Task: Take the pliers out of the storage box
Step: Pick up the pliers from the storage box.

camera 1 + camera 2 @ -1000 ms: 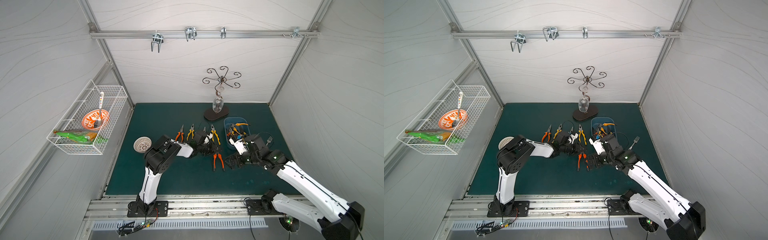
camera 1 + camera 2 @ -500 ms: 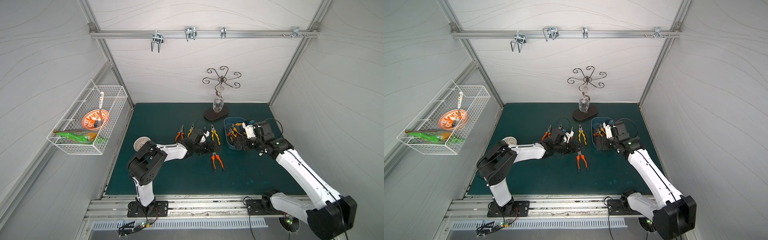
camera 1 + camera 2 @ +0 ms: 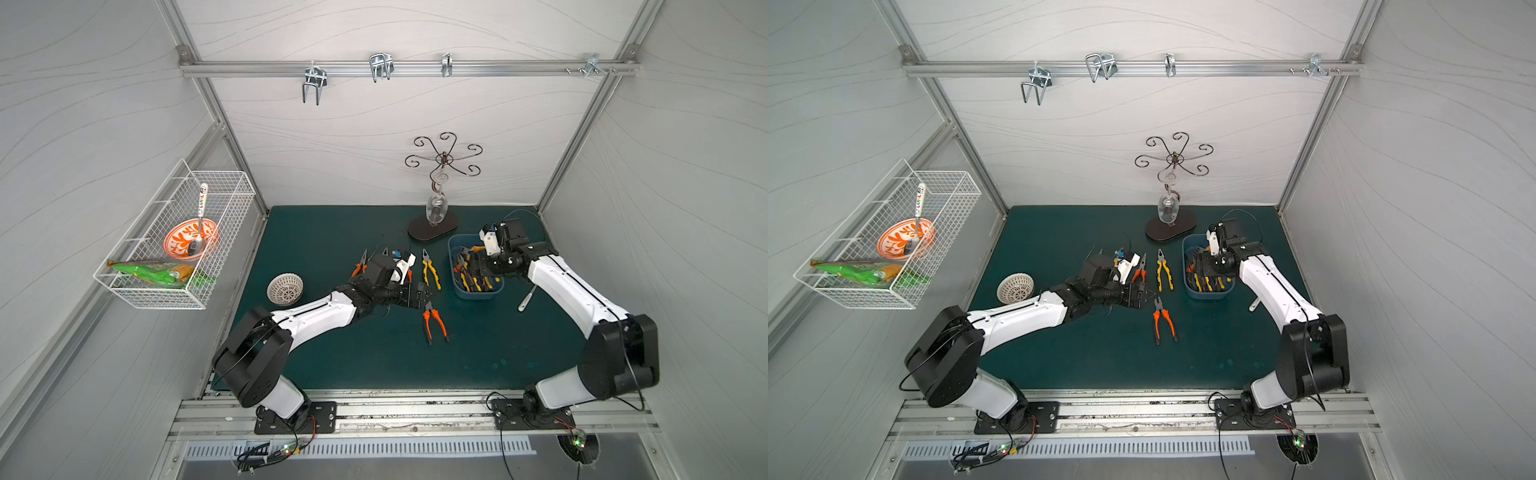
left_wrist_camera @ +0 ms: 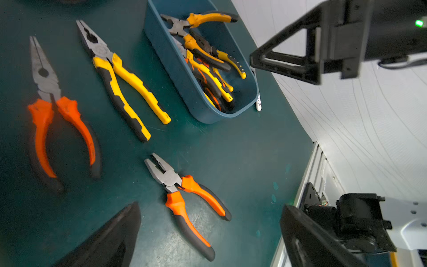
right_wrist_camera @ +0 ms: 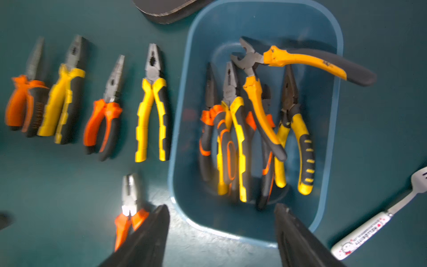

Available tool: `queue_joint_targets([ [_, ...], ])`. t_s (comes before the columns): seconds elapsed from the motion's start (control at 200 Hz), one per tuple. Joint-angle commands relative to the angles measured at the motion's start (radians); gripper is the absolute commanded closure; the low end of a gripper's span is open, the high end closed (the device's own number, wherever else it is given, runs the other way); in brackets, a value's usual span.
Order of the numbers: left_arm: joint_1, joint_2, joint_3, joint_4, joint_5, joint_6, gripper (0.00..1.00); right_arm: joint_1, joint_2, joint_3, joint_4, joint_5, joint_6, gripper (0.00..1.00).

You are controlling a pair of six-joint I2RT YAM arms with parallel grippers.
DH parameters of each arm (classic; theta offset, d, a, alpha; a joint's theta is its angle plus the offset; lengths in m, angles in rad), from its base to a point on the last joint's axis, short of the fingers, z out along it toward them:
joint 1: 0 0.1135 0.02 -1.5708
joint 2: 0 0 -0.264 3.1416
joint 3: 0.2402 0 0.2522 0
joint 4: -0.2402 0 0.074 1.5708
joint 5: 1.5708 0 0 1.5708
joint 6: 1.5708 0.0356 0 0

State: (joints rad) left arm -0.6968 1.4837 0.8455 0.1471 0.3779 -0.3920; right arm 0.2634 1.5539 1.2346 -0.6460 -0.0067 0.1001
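Note:
The storage box (image 3: 451,266) (image 3: 1185,268) (image 4: 175,69) (image 5: 182,97) is a blue tub on the green mat, with several pliers (image 5: 240,129) (image 4: 203,62) (image 3: 471,276) lying in it. More pliers lie in a row to its left, among them a yellow-black pair (image 3: 430,270) (image 3: 1165,272) (image 4: 124,92). An orange-black pair (image 3: 434,324) (image 3: 1163,320) (image 4: 184,198) lies nearer the front. My right gripper (image 5: 221,208) (image 3: 478,266) hovers open and empty over the box's near end. My left gripper (image 4: 210,209) (image 3: 428,295) is open, beside the orange-black pair's jaws.
A white-handled fork (image 3: 525,301) (image 5: 379,222) lies just right of the box. A wine-glass stand (image 3: 432,228) is behind the box, a small white woven bowl (image 3: 284,289) sits at the mat's left, and a wire basket (image 3: 174,249) hangs on the left wall.
My right arm swung from the orange-black pliers on the mat back over the box, and its jaws have narrowed a little. My left gripper opened wide and stretched out lower.

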Motion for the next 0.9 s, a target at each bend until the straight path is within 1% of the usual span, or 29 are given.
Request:
queue_joint_targets([
  [0.0, -0.018, -0.067, -0.021, 0.082, -0.036, 0.156, 0.00, -0.019, 0.079, 0.063, -0.073, 0.018, -0.035, 0.34],
  [0.07, -0.028, -0.103, -0.029, 0.075, -0.036, 0.214, 0.00, -0.019, 0.133, 0.099, -0.098, 0.001, -0.048, 0.39],
  [0.145, -0.039, -0.140, -0.034, 0.057, -0.041, 0.264, 0.00, -0.018, 0.190, 0.132, -0.114, -0.022, -0.055, 0.42],
  [0.25, -0.050, -0.183, -0.041, 0.035, -0.062, 0.312, 0.00, -0.012, 0.252, 0.162, -0.129, -0.018, -0.056, 0.47],
  [0.295, -0.052, -0.198, -0.044, 0.028, -0.068, 0.325, 0.00, -0.006, 0.273, 0.176, -0.140, -0.012, -0.059, 0.51],
  [0.4, -0.054, -0.210, -0.043, 0.019, -0.093, 0.339, 0.00, 0.019, 0.317, 0.198, -0.158, -0.002, -0.073, 0.55],
  [0.51, -0.055, -0.205, -0.044, 0.019, -0.107, 0.344, 0.00, 0.046, 0.364, 0.211, -0.178, 0.055, -0.074, 0.60],
  [0.63, -0.053, -0.195, -0.043, 0.022, -0.107, 0.339, 0.00, 0.070, 0.398, 0.224, -0.187, 0.072, -0.079, 0.61],
  [0.76, -0.054, -0.185, -0.042, 0.022, -0.112, 0.332, 0.00, 0.070, 0.432, 0.231, -0.192, 0.118, -0.069, 0.66],
  [0.815, -0.054, -0.183, -0.042, 0.026, -0.119, 0.328, 0.00, 0.071, 0.441, 0.231, -0.190, 0.125, -0.072, 0.66],
  [0.895, -0.054, -0.184, -0.044, 0.033, -0.135, 0.319, 0.00, 0.071, 0.446, 0.228, -0.187, 0.134, -0.073, 0.70],
])
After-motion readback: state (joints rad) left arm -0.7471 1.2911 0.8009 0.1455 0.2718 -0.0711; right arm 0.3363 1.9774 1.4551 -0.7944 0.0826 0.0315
